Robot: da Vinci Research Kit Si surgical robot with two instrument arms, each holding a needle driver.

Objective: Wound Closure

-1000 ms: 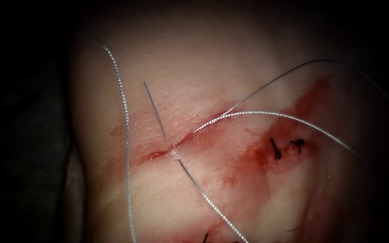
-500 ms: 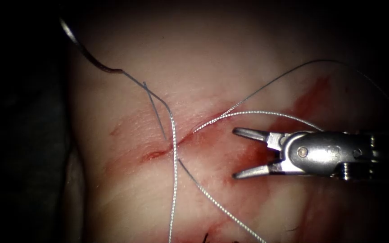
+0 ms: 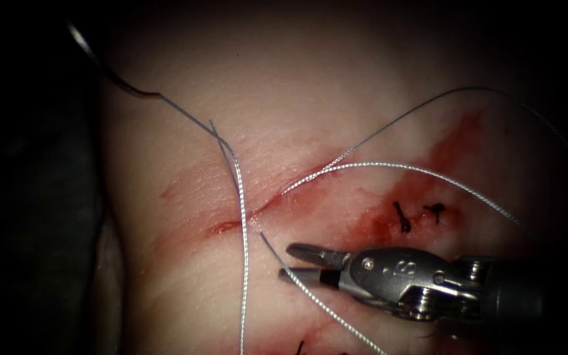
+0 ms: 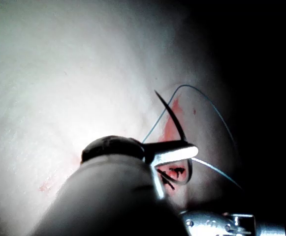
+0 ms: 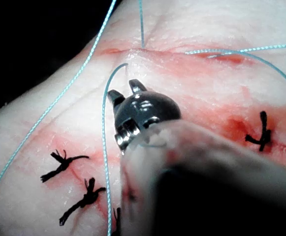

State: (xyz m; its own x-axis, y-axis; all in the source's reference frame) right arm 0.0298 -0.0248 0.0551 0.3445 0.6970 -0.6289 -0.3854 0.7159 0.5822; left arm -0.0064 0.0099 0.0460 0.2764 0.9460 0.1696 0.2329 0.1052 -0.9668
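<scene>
Tissue fills bkgd. Right end effector spread, empty, beside thread below cut. Left end effector pinches needle mid-curve, off tissue at upper left.

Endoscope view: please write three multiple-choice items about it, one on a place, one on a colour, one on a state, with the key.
1. Where is the needle?
A. left of the cut, out of the tissue
B. inside the cut
C. right of the cut

2. What colour are the stitch ends right of the cut?
A. white
B. black
C. green

3. How are the right tool's fingers?
A. open, holding nothing
B. shut on the needle
C. shut on the tissue

Key:
1 A: it lies upper left of the cut; the left wrist view shows the left tool gripping it past mid-curve.
2 B: they look black on the red fluid.
3 A: they stand apart beside the thread.
</scene>
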